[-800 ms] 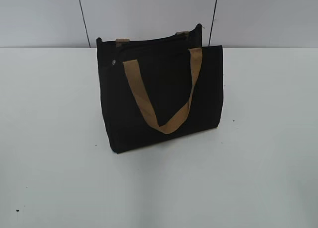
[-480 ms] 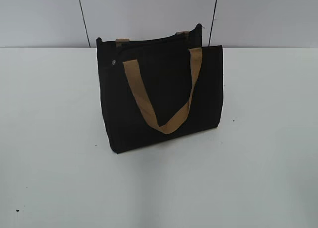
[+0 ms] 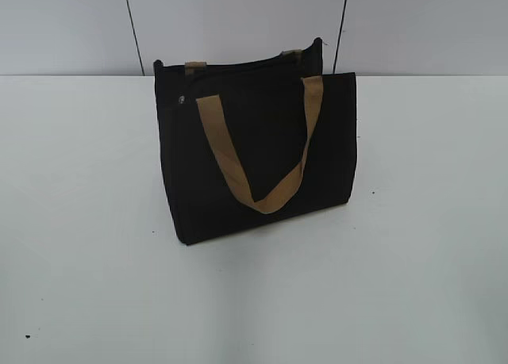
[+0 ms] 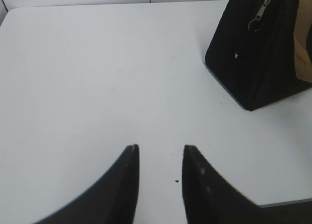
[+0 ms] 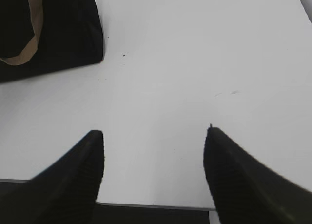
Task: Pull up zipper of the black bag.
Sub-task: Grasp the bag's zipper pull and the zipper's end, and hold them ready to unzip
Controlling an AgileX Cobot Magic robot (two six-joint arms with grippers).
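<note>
The black bag (image 3: 262,154) stands upright on the white table (image 3: 87,221), its tan strap handle (image 3: 262,166) hanging down its front face. The zipper runs along its top edge; its silver pull (image 3: 182,101) sits at the bag's left end. In the left wrist view the pull with its ring (image 4: 257,19) hangs on the bag's end (image 4: 253,58) at the top right. My left gripper (image 4: 160,148) is open and empty over bare table, well short of the bag. My right gripper (image 5: 153,133) is open and empty near the table's front edge; the bag's corner (image 5: 68,33) lies at its upper left.
A grey wall with two dark vertical seams (image 3: 133,27) stands behind the table. The table's front edge (image 5: 156,204) shows below the right gripper. Neither arm shows in the exterior view.
</note>
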